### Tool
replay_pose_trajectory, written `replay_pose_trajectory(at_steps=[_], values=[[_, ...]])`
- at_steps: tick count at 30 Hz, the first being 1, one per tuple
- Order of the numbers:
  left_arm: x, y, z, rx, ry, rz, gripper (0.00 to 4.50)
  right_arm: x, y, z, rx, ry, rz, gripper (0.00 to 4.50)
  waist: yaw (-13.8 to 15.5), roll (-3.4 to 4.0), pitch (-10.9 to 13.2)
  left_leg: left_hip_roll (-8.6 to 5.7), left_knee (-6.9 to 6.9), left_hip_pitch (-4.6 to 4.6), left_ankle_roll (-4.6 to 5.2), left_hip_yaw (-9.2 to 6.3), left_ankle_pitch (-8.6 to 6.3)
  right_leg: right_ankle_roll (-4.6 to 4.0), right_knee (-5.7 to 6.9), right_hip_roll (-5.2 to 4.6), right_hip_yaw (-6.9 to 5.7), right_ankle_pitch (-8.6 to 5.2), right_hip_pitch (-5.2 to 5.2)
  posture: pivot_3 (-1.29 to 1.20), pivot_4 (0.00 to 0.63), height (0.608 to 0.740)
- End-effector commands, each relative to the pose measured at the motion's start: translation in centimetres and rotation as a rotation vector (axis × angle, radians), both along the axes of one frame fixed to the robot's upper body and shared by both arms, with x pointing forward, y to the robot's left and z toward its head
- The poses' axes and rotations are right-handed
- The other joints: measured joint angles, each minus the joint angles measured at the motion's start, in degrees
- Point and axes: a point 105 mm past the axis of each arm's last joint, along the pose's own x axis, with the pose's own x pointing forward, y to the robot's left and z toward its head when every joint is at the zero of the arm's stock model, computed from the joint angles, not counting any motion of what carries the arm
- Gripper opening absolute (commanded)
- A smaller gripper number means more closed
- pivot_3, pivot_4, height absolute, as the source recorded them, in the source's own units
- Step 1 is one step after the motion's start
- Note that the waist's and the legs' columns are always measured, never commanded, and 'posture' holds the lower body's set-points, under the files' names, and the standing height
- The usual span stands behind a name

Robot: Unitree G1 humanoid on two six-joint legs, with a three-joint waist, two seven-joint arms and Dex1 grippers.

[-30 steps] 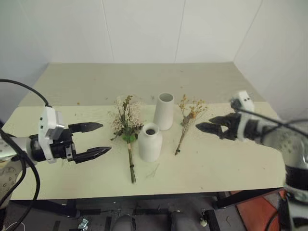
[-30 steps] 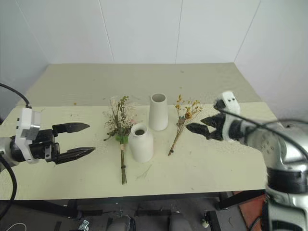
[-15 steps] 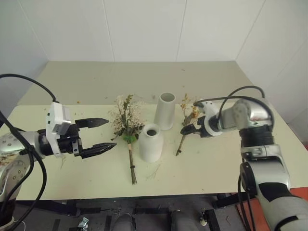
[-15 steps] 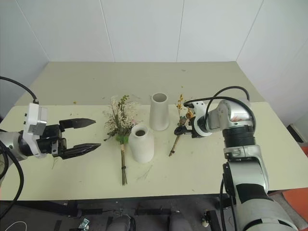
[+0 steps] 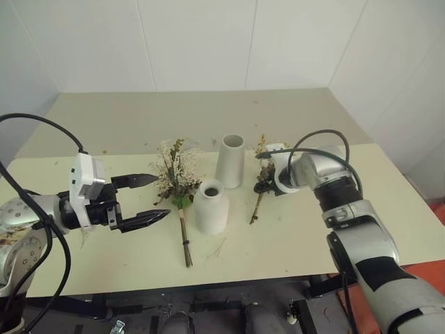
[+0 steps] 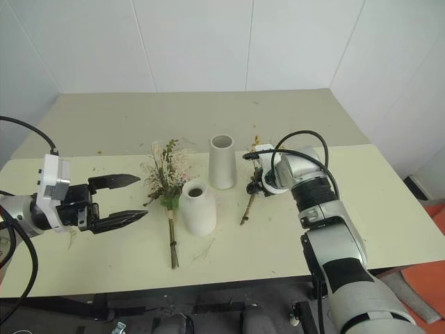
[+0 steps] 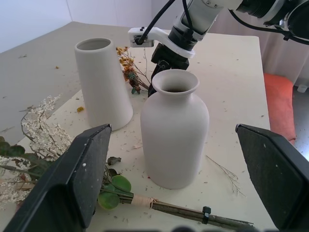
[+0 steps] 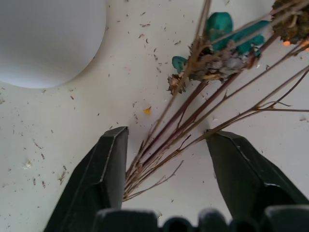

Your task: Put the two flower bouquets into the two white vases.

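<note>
Pale yellow-green table (image 5: 292,243) strewn with dry plant crumbs, a second beige tabletop (image 5: 195,115) butted against its far edge, white panelled walls (image 5: 201,42) with thin vertical seams meeting in both far corners, dark table frame (image 5: 76,306) at the near edge, orange-red floor patch (image 5: 434,209) at right, soft even light

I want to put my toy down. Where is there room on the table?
Bare room: the far half of the table, behind the tall vase, and the right end beyond the right hand. The middle is crowded with vases and both bouquets.

The right pincer (image 6: 254,185) sits down on the sparse bouquet (image 6: 252,185) lying beside the tall vase (image 6: 222,161).
</note>
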Motion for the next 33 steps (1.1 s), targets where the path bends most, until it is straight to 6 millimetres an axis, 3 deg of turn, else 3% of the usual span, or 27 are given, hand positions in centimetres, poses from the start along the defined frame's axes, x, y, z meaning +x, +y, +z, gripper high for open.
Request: replay_pose_trajectory(at_steps=[1, 6, 11, 14, 16, 21, 28, 33], values=[[-0.1, 0.0, 1.1, 0.006, -0.058, 0.001, 4.5, 0.0, 0.3, -0.1, 0.014, -0.005, 0.013, 1.89, 0.1, 0.0, 0.0, 0.0, -0.01, 0.0, 0.0, 0.0, 0.0, 0.0, 0.0, 0.0, 0.0, 0.0, -0.01, 0.0, 0.15, 0.74], [0.0, 0.0, 1.1, 0.008, -0.055, -0.004, 4.5, 0.5, -1.0, 0.6, 0.012, -0.056, -0.047, 0.08, 0.3, 0.0, 0.0, 0.0, -0.02, -0.05, 0.0, 0.0, 0.0, 0.0, -0.02, -0.01, 0.0, 0.0, -0.04, 0.0, 0.15, 0.74], [0.1, -0.1, 1.1, 0.008, -0.053, -0.014, 4.5, 1.6, -3.3, 3.7, 0.106, -0.198, -0.198, 0.03, 0.5, 0.03, 0.0, -0.02, -0.02, -0.13, 0.0, -0.01, 0.0, 0.0, -0.03, -0.02, -0.02, 0.0, -0.09, 0.0, 0.15, 0.74], [0.2, -0.1, 1.1, 0.01, -0.051, -0.022, 4.5, 2.3, -4.7, 6.7, 0.154, -0.34, -0.271, 0.03, 0.5, 0.05, 0.0, -0.03, -0.02, -0.28, 0.0, -0.02, 0.0, 0.0, -0.03, -0.04, -0.03, 0.0, -0.22, 0.0, 0.15, 0.74], [0.3, -0.1, 1.2, 0.012, -0.049, -0.028, 4.5, 2.9, -4.8, 9.7, 0.195, -0.526, -0.28, 0.03, 0.5, 0.05, 0.0, -0.03, -0.04, -0.31, 0.0, -0.02, 0.0, 0.0, -0.06, -0.04, -0.03, 0.0, -0.25, 0.0, 0.15, 0.74], [0.8, 0.0, 1.5, 0.016, -0.046, -0.033, 4.5, 2.2, -2.7, 16.6, 0.407, -0.939, -0.217, 0.03, 0.1, 0.07, 0.0, -0.02, -0.18, -0.3, 0.0, -0.01, 0.0, 0.0, -0.07, -0.02, -0.01, 0.0, -0.33, 0.0, 0.15, 0.74], [1.1, 0.5, 1.4, 0.055, 0.014, 0.004, 4.5, -0.5, 1.8, 21.2, 0.565, -1.244, -0.013, 0.03, 0.3, 0.09, 0.1, -0.02, -0.27, -0.3, -0.02, 0.0, 0.01, 0.0, -0.04, -0.04, 0.01, 0.0, -0.39, 0.0, 0.15, 0.74], [1.0, 0.5, 1.5, 0.056, 0.013, 0.001, 4.5, -1.5, 4.3, 21.7, 0.623, -1.297, 0.074, 0.03, 0.3, 0.09, 0.1, -0.01, -0.28, -0.32, -0.02, -0.01, 0.02, -0.01, -0.01, -0.04, 0.0, 0.01, -0.41, 0.0, 0.15, 0.74]])
